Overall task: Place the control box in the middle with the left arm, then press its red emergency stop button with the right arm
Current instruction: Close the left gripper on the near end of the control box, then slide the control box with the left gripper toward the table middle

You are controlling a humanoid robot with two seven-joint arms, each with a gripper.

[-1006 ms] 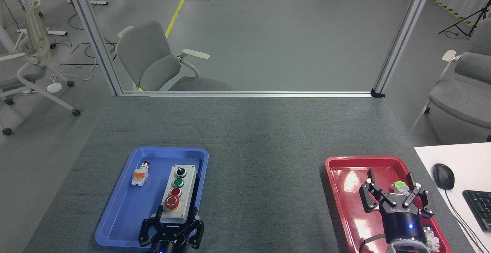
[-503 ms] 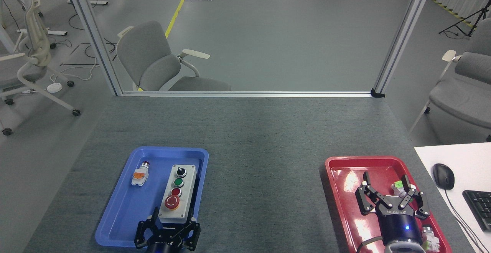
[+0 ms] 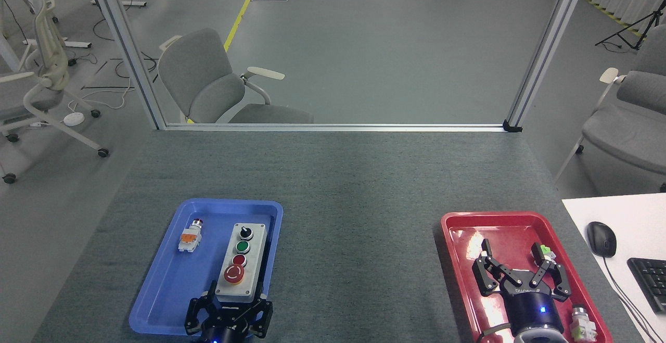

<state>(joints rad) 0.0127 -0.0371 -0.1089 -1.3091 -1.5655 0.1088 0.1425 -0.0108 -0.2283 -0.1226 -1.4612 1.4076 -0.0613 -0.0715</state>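
Counter (image 3: 343, 176): dark-grey carpet-textured top, bare in the middle; grey floor with a yellow line and office chairs beyond its far edge
Blue tray (image 3: 161, 291): landmark, on the counter's near-left part
Control box (image 3: 255, 275): lies inside the blue tray, along its right side, long axis running near to far
Red emergency stop button (image 3: 234, 274): nearest the robot in the box's row of four controls
Switch part (image 3: 190, 239): white and orange, in the blue tray's far-left part, apart from the box
Left hand (image 3: 235, 300): at the tray's near edge, fingers spread open either side of the box's near end, gripping nothing
Red tray (image 3: 458, 259): well to the right of the blue tray
Right hand (image 3: 512, 254): above the red tray, fingers wide apart, empty
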